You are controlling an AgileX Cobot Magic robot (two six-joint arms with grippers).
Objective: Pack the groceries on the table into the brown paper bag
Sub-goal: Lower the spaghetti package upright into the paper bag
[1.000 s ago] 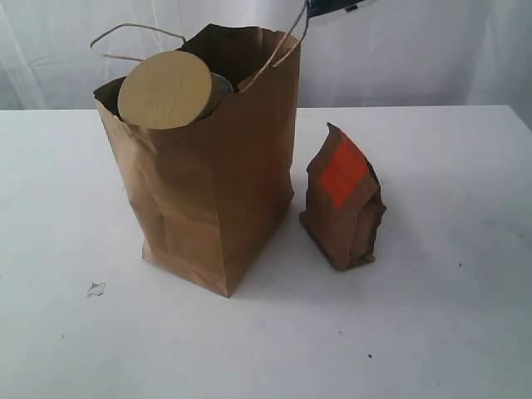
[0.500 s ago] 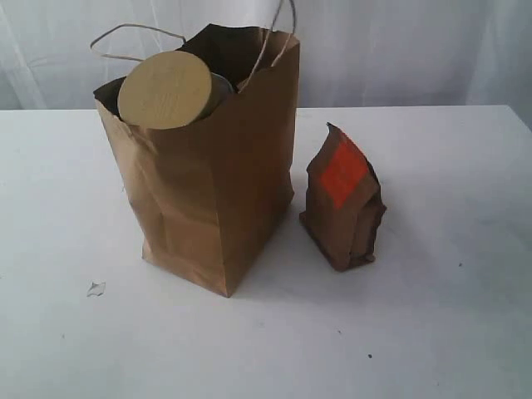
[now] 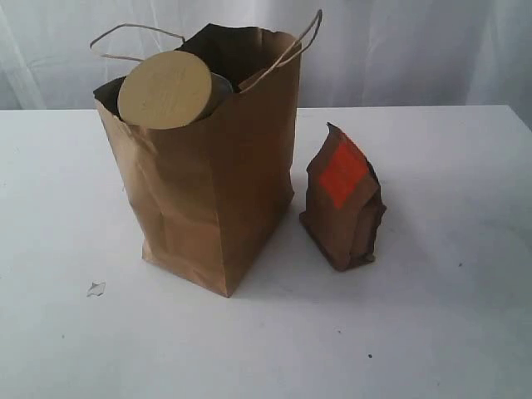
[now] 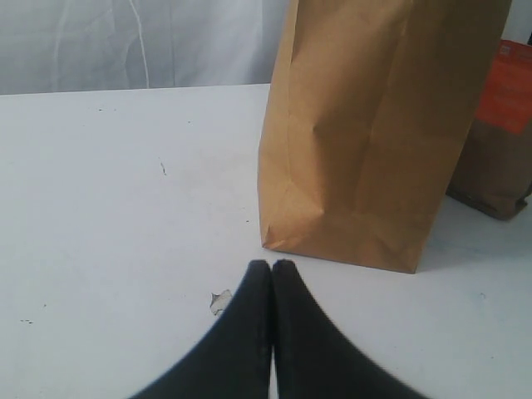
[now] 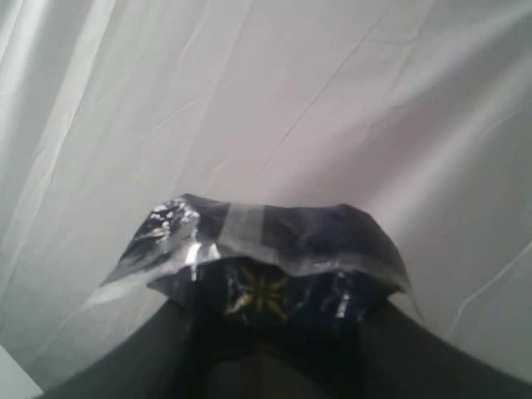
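Observation:
The brown paper bag [image 3: 208, 183] stands upright on the white table [image 3: 432, 316], left of centre. A tan-lidded jar [image 3: 165, 90] leans out of its open top. The brown pouch with the orange-red label [image 3: 342, 199] stands just right of the bag. My left gripper [image 4: 272, 264] is shut and empty, low over the table near the bag [image 4: 374, 125] and its bottom corner. My right gripper [image 5: 274, 314] is shut on a dark blue spaghetti pack [image 5: 266, 241] with a clear sealed end, held up against the white curtain. Neither gripper shows in the exterior view.
A small torn scrap [image 3: 96, 288] lies on the table in front of the bag, and the scrap [image 4: 219, 301] sits beside my left fingertips. The bag's two loop handles [image 3: 133, 33] stick up and outward. A white curtain [image 3: 416, 50] hangs behind the table.
The dark pack at the exterior view's top edge has risen out of sight. The bag's right handle has swung from upright to leaning outward.

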